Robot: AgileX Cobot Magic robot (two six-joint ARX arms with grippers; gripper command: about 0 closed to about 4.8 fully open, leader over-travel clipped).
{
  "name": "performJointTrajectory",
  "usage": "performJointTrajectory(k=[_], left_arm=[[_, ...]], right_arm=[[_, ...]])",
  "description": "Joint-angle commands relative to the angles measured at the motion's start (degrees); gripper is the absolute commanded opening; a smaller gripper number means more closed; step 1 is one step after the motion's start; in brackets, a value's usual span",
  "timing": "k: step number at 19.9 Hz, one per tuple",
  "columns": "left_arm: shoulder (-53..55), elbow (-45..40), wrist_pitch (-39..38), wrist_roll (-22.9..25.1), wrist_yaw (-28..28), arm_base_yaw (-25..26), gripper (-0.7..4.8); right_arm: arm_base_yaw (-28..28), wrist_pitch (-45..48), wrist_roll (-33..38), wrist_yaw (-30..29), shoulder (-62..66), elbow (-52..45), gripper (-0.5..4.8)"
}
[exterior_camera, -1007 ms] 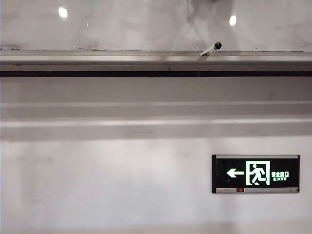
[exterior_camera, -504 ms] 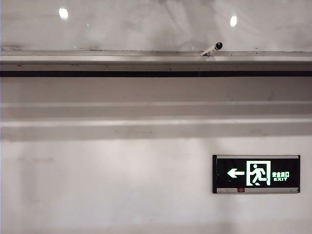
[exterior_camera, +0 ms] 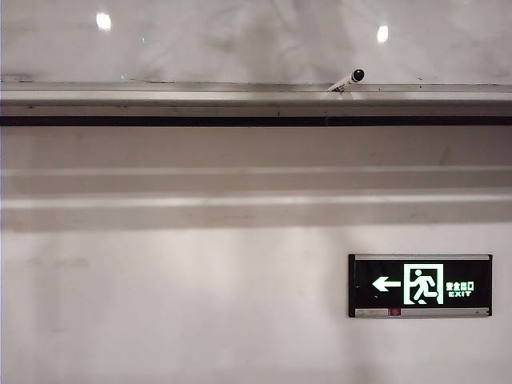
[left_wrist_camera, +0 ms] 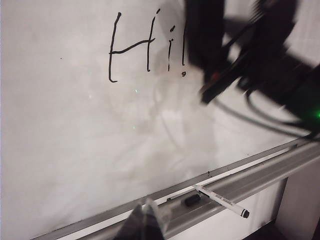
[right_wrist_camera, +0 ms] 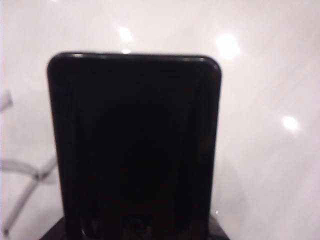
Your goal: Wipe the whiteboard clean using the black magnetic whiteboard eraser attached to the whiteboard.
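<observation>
Right claw [left_wrist_camera: 212, 90] blocks the whiteboard [left_wrist_camera: 65, 140] beside the writing [left_wrist_camera: 145, 47].

Your right arm [left_wrist_camera: 260, 55] shows in the left wrist view as a blurred black mass of angular links just beside the handwritten "Hi" [left_wrist_camera: 135, 47]. Thin black cables loop off it, a small red spot sits on its lower body, and a green light glows at its far edge. Your left gripper [left_wrist_camera: 145, 222] appears only as pale, translucent grey fingertips, pressed together. Your right gripper [right_wrist_camera: 134, 220] shows only a dark base.
</observation>
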Motion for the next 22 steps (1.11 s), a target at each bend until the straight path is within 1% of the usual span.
performJointTrajectory(k=[1,3,4,6,10,11,12,17,20,22], left_arm=[[-0.13,0.35,0.7,-0.15,0.33,0.09,-0.05],[-0.13,0.35,0.7,-0.15,0.33,0.09,-0.05],[-0.13,0.35,0.7,-0.15,0.33,0.09,-0.05],[-0.13,0.35,0.7,-0.15,0.33,0.09,-0.05],[-0.13,0.35,0.7,-0.15,0.35,0.09,-0.05],[-0.13,0.35,0.7,-0.15,0.35,0.09,-0.05],[-0.13,0.35,0.7,-0.15,0.35,0.09,-0.05],[-0.13,0.35,0.7,-0.15,0.35,0.09,-0.05],[-0.13,0.35,0.72,-0.17,0.37,0.09,-0.05],[-0.13,0.35,0.72,-0.15,0.37,0.09,-0.05]], right_arm=[[-0.13,-3.08,0.24,3.17,1.53,0.09,-0.01],[-0.15,-3.54,0.24,4.33,2.21,0.09,-0.01],[-0.15,-3.56,0.22,4.37,2.23,0.09,0.08],[-0.15,-3.48,-0.24,4.26,2.23,0.09,1.75],[-0.11,-3.52,-1.49,4.11,2.21,0.09,1.85],[-0.11,-3.5,-1.49,4.11,2.21,0.09,2.36],[-0.11,-3.48,-1.51,4.11,2.21,0.09,2.99],[0.39,-3.52,-3.21,4.31,1.18,0.11,3.07],[0.98,-3.08,-3.06,2.4,-0.07,0.11,3.04],[0.74,-3.21,-2.47,2.51,0.39,0.04,2.35]])
